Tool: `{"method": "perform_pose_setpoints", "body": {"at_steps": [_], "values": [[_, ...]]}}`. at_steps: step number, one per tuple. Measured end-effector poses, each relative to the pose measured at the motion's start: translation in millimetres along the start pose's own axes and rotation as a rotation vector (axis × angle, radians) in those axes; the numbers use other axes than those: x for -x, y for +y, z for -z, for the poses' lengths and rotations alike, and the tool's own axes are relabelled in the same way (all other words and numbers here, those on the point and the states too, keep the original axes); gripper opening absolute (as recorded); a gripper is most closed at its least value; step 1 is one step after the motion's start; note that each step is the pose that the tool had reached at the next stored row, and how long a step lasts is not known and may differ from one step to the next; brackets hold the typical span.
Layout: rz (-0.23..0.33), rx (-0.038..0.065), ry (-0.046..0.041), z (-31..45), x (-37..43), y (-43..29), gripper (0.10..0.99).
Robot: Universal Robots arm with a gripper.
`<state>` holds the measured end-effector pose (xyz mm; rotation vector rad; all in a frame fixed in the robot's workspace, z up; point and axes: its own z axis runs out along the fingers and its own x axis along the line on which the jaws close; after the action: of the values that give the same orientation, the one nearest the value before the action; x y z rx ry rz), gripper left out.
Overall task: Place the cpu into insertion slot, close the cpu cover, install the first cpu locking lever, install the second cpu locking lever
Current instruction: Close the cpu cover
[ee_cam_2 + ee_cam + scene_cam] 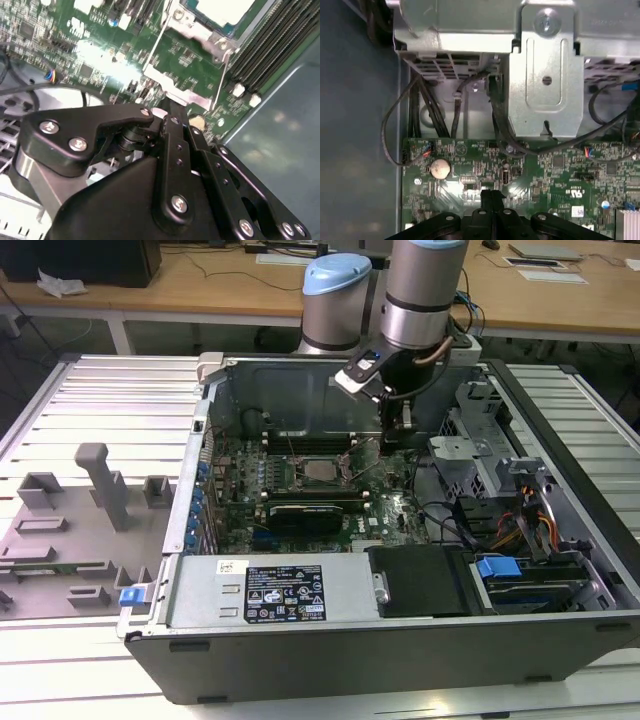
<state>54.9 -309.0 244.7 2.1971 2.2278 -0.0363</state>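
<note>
The cpu [320, 472] lies silver-grey in the insertion slot [303, 483] in the middle of the green board, and it also shows in the second wrist view as the cpu [225, 7]. The silvery cpu cover [194, 28] stands open. Two thin wire levers, one lever [156, 42] and another lever [220, 75], run beside the socket; they look unlatched. My gripper [405, 426] hangs over the board toward the exterior view's right of the socket, apart from it. In both wrist views my gripper [492, 194] [168, 106] is shut, its black fingers [486, 196] together on nothing.
The open computer case [300, 660] lies on a slatted table. A metal drive cage [545, 75] and black cables [420, 110] stand beside the board, near a coin battery [440, 168]. Memory slots [270, 45] run past the socket. Grey fixtures [100, 490] sit on the exterior view's left.
</note>
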Motion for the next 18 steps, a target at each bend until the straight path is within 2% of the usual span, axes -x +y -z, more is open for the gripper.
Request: {"method": "perform_pose_setpoints", "body": {"at_steps": [2,3,4,5,9,12,13,14,15,16,18], "values": [[0.001,-0.049,0.0041,-0.2,0.0,1.2,0.106],[0.002,-0.071,0.006,-0.2,0.1,1.8,0.106],[0.002,-0.088,0.0076,-0.3,0.0,2.0,0.106],[0.002,-0.091,0.008,-0.3,0.0,2.0,0.106],[0.002,-0.091,0.0081,-0.3,0.0,-0.1,0.106],[0.002,-0.086,0.008,-0.3,-1.2,-7.5,0.106],[0.002,-0.082,0.0079,-0.3,-1.8,-12.4,0.106],[0.002,-0.073,0.0078,-0.4,-2.6,-20.3,0.106],[0.001,-0.057,0.0076,-0.4,-3.9,-33.4,0.106],[0.002,-0.051,0.0075,-0.5,-4.6,-38.2,0.106],[0.001,-0.046,0.0074,-0.5,-5.2,-43.4,0.106]]}}
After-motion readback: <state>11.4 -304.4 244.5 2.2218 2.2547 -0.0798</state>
